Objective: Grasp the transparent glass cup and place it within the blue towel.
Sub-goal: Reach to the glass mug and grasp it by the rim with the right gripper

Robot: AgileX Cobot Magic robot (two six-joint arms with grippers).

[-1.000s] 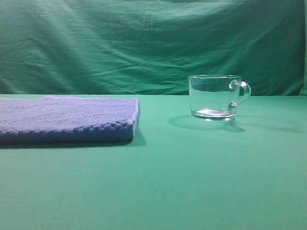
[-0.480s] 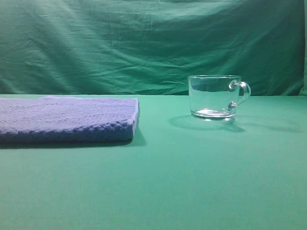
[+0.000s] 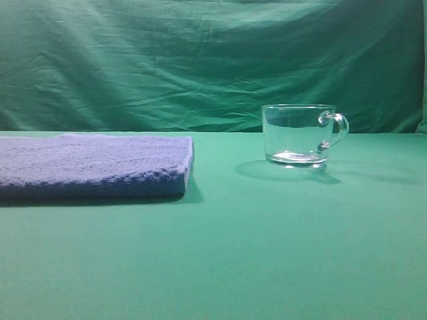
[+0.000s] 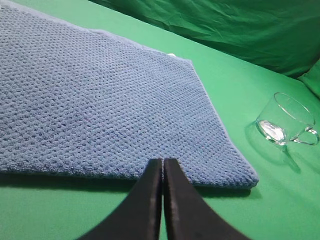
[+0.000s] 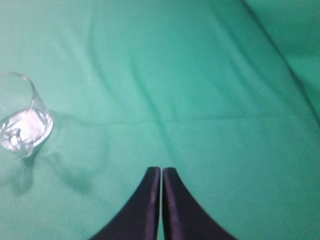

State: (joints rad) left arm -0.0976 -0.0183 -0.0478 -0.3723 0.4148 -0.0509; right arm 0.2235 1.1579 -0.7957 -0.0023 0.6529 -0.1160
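Note:
The transparent glass cup (image 3: 299, 135) stands upright on the green cloth at the right, its loop handle pointing right. It also shows in the left wrist view (image 4: 288, 119) and at the left edge of the right wrist view (image 5: 21, 115). The blue towel (image 3: 93, 165) lies flat at the left and fills much of the left wrist view (image 4: 100, 100). My left gripper (image 4: 162, 161) is shut and empty, above the towel's near edge. My right gripper (image 5: 161, 170) is shut and empty, over bare cloth, well to the right of the cup. Neither gripper shows in the exterior high view.
A green cloth (image 3: 253, 253) covers the table, and a wrinkled green backdrop (image 3: 200, 60) hangs behind it. A fold of the cloth (image 5: 280, 50) rises at the upper right of the right wrist view.

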